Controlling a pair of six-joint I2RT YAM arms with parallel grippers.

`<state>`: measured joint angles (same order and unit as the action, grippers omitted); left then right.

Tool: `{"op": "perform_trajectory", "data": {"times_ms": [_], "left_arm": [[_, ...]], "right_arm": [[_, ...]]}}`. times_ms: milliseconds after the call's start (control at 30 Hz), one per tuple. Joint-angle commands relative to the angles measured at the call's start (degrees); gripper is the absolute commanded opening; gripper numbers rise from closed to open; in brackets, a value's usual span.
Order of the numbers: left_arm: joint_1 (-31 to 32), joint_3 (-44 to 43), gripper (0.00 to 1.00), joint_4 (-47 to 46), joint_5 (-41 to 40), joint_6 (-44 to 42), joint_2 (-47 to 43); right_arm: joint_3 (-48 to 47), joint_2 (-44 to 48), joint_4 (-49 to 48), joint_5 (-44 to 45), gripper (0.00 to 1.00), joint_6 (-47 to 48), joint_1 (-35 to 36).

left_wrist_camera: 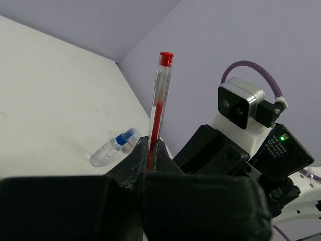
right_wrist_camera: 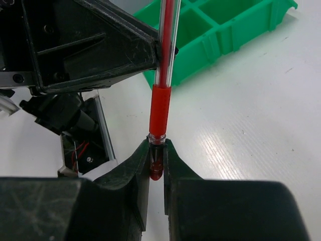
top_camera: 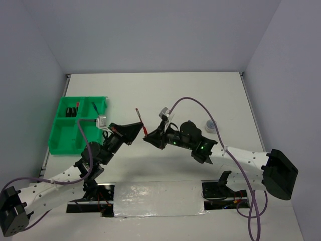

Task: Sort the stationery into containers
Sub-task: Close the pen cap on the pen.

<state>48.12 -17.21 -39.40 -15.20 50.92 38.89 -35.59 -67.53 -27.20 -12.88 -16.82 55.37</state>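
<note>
1. Right gripper [right_wrist_camera: 156,155]: clamped on the tip end of the red pen [right_wrist_camera: 159,108].
2. Left gripper [left_wrist_camera: 150,150]: clamped on the same pen at mid-barrel.
3. Pen position: held above the table [top_camera: 200,90], to the right of the green tray [top_camera: 65,149] and apart from it.
4. Long axis: runs from the right gripper's hold through the left gripper's, with the red cap end free.
5. Of the 2 grippers, the left is nearer the tray. Probable next step: the right gripper releases and the left arm carries the pen toward the tray.

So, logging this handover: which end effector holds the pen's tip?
The right end effector: it pinches the pen at its tip, below the red grip. The left end effector clamps the clear barrel.
</note>
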Motion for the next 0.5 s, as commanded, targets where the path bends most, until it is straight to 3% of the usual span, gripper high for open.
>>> {"op": "perform_trajectory", "data": {"times_ms": [0,467], "left_arm": [[2.06,1.82,0.0,-4.37,2.81,-1.52,0.83],[3.83,7.37,0.0,-10.09,7.55,-4.07,1.27]], "right_arm": [[-1.76,2.84,-4.89,0.06,0.0,1.87,0.35],[-7.91,3.63,-0.05,-2.94,0.0,3.55,-0.79]]}}
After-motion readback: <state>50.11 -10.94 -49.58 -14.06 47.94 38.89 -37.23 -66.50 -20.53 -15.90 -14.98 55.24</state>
